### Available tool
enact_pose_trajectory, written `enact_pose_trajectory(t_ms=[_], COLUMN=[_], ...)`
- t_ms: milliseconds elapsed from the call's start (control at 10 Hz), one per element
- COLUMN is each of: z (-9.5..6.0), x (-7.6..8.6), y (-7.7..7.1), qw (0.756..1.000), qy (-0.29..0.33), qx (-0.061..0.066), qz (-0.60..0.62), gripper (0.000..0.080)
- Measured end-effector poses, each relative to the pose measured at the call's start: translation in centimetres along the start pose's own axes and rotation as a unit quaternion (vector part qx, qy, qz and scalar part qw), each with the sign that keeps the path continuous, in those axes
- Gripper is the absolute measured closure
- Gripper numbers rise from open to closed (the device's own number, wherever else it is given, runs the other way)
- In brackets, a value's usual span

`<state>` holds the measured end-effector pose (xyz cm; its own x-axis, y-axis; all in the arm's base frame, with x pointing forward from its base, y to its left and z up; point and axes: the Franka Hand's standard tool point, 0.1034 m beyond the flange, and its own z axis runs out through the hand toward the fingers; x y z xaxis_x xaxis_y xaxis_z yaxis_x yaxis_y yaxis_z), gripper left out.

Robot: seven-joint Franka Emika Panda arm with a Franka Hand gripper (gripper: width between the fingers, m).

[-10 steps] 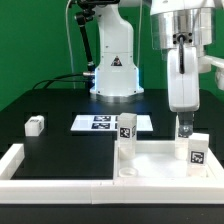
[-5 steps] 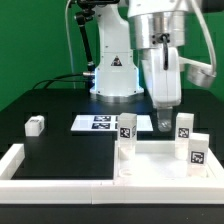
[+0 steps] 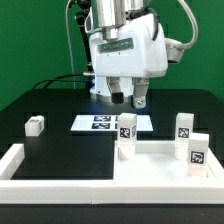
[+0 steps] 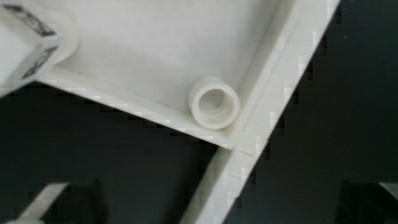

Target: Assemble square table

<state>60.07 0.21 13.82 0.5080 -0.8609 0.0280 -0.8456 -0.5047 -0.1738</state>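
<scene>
On the black surface [image 3: 50, 105], three legs stand on the tabletop [image 3: 150, 160] at lower right; the claw [image 3: 128, 98] hangs above centre, apart, empty.

Exterior view: even, bright overhead light, no hard shadows. Black table [image 3: 50, 105] reads flat and matte, little glare. Green backdrop [image 3: 30, 40] uniformly lit. White parts run close to overexposed; tabletop [image 3: 150, 165] rim and the near wall [image 3: 60, 170] blend, edges hard to separate. Soft shading only on the sides of the upright legs [image 3: 126, 135]. Low resolution, tags slightly mushy. Arm housing shows mild sheen.

Wrist view: softer, noticeably blurred throughout, possibly motion or close focus. Corner socket [image 4: 217, 102] fuzzy, faint grey shadow inside. Dark areas featureless, whites bluish-grey. Finger tips [image 4: 48, 203] at frame edge dim, out of focus.
</scene>
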Motion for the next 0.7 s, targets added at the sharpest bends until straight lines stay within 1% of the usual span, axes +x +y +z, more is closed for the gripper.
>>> enact_pose_trajectory(t_ms=[100, 200, 300, 400, 500, 600, 700], z=[0.0, 0.0, -0.1, -0.4, -0.4, -0.3, -0.4], x=[0.0, 0.0, 0.2, 1.0, 1.7, 2.2, 2.8], y=[0.0, 0.0, 0.1, 0.5, 2.0, 4.5, 6.5], qw=[0.999, 0.997, 0.992, 0.984, 0.973, 0.954, 0.939], qy=[0.000, 0.000, 0.001, 0.005, 0.016, 0.019, 0.020], qx=[0.000, -0.001, 0.000, 0.003, 0.006, 0.001, -0.003], qz=[-0.052, -0.074, -0.128, -0.179, -0.231, -0.298, -0.344], gripper=[0.0151, 0.0151, 0.0151, 0.0151, 0.0151, 0.0151, 0.0151])
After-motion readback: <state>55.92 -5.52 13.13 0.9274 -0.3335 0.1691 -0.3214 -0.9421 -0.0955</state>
